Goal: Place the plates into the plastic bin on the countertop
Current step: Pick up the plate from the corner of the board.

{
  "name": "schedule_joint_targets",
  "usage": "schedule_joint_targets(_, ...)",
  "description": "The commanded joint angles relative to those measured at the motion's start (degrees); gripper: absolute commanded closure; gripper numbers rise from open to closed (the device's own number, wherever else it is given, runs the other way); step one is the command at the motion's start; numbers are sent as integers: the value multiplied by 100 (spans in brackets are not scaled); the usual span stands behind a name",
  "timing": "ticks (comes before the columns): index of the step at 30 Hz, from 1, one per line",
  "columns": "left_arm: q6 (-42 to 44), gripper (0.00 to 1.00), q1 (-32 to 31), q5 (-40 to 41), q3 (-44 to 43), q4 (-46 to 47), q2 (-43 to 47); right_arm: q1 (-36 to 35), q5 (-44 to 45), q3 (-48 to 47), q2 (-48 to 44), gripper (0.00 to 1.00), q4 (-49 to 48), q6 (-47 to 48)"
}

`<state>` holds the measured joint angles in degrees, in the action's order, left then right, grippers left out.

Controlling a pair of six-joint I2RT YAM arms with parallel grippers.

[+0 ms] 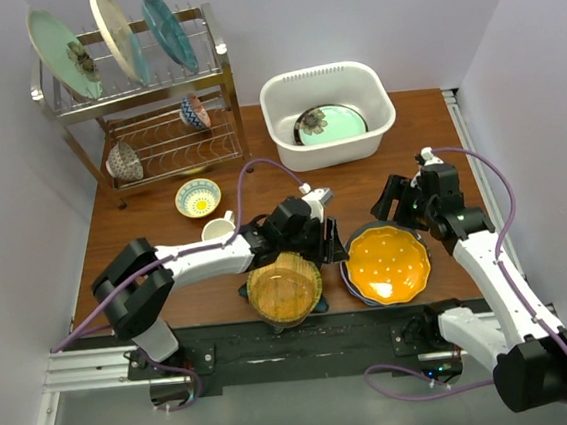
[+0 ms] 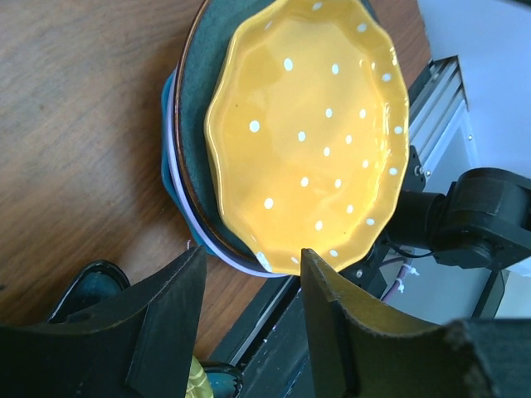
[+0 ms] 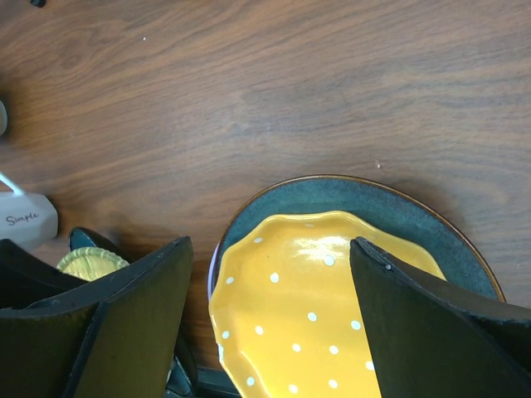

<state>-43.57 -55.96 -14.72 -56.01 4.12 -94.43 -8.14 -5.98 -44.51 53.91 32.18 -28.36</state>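
Observation:
The white plastic bin [image 1: 328,118] stands at the back of the countertop [image 1: 361,180] with a mint flower plate [image 1: 330,124] lying in it. An orange dotted plate [image 1: 389,263] tops a stack on a dark teal plate [image 2: 195,91] with lavender and blue rims under it. My left gripper [image 1: 332,243] [image 2: 253,265] stands open at the stack's near-left rim, which reaches just to the gap between its fingers. Over the stack's far edge my right gripper [image 1: 391,202] [image 3: 270,249] hangs open and holds nothing. An amber plate [image 1: 284,289] rests on a teal star-shaped plate [image 2: 83,282] under the left arm.
A steel wire rack [image 1: 152,95] at the back left holds three upright plates, mint [image 1: 62,53], cream [image 1: 116,33] and teal [image 1: 167,25], with small bowls [image 1: 193,111] below. A patterned bowl [image 1: 198,197] and a white mug [image 1: 220,226] stand beside the left arm.

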Motion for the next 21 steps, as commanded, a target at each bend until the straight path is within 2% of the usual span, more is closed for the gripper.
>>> schedule_joint_targets(1,-37,46,-90,57,-252,45,-154,-12,-123,39,-118,20,-72,-38)
schedule_joint_targets(13,-55,46,-213,13,-472,-17,-567,-12,-228,144,-170,20,7,-20)
schedule_joint_targets(21,-11,50,-301,127,-674,-200,-734,-12,-255,162,-170,20,7,15)
